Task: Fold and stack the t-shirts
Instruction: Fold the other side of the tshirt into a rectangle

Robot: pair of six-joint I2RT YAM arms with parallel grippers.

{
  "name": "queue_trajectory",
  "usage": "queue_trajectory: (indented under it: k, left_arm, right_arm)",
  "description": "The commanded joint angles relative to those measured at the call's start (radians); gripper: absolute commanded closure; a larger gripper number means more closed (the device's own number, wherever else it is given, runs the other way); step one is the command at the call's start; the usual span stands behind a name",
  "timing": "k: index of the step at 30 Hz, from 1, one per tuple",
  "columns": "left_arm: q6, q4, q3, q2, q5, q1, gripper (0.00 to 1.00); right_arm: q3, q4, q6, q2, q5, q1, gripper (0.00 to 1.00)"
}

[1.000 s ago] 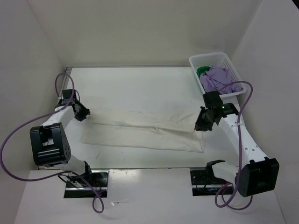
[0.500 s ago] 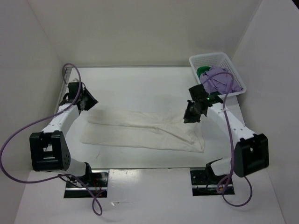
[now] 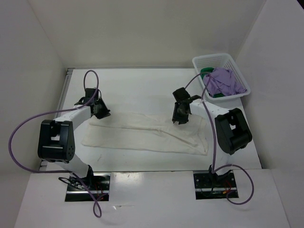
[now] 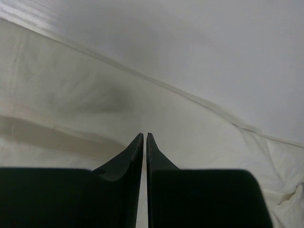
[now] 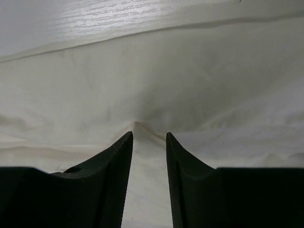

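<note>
The white t-shirt [image 3: 147, 134] lies as a long flat band across the middle of the table. My left gripper [image 3: 102, 112] is at its far left corner. In the left wrist view the left gripper [image 4: 144, 134] has its jaws pressed together on the cloth [image 4: 71, 85], with a low fold running up to the tips. My right gripper [image 3: 179, 118] is over the shirt, in from its far edge, right of centre. In the right wrist view the right gripper [image 5: 149, 134] is open, with a small ridge of cloth [image 5: 142, 71] between its tips. The lavender shirt [image 3: 224, 80] and green shirt [image 3: 205, 72] lie in the basket.
The white lattice basket [image 3: 216, 58] stands at the far right corner of the table. White walls close in the table on the left, back and right. Purple cables loop from both arms.
Both grippers have moved inward from the shirt's outer ends: the left to the right along the far edge, the right to the left. The shirt's outline looks almost the same.
</note>
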Motion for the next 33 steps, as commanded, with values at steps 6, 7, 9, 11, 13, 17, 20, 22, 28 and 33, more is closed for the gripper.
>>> queue_trajectory:
  k: [6,7,9,11,13,17,20,22,28,33]
  left_arm:
    - [0.027,-0.062,-0.058,-0.035,0.028,0.004,0.90]
    - [0.027,-0.062,-0.067,-0.054,0.018,0.004,0.90]
    - [0.027,-0.085,-0.076,-0.064,0.018,0.004,0.90]
    - [0.027,-0.097,-0.076,-0.064,0.018,0.004,0.90]
    - [0.027,-0.108,-0.076,-0.064,0.018,0.004,0.90]
    - [0.027,-0.146,-0.085,-0.076,0.038,0.013,0.90]
    - [0.027,-0.169,-0.085,-0.142,0.064,0.038,0.90]
    - [0.027,-0.169,-0.085,-0.200,0.064,0.047,0.90]
    - [0.027,-0.180,-0.044,-0.233,0.050,0.047,0.89]
    - [0.017,-0.126,-0.044,-0.161,0.079,0.047,0.89]
  right_arm:
    - [0.055,0.095,-0.020,0.034,0.001,0.018,0.55]
    - [0.055,0.095,-0.029,0.045,-0.011,0.018,0.55]
    - [0.045,0.104,-0.029,0.045,-0.020,0.029,0.55]
    - [0.044,0.104,-0.020,0.045,-0.020,0.040,0.55]
    - [0.044,0.095,-0.020,0.045,-0.020,0.040,0.57]
    - [0.044,0.072,-0.020,0.045,-0.029,0.049,0.61]
    - [0.044,0.052,-0.020,0.027,-0.020,0.049,0.68]
    - [0.035,0.043,-0.020,0.004,-0.020,0.049,0.74]
    - [0.026,-0.009,-0.020,-0.040,-0.055,0.078,0.92]
    - [-0.020,-0.056,-0.020,-0.103,-0.137,0.109,0.95]
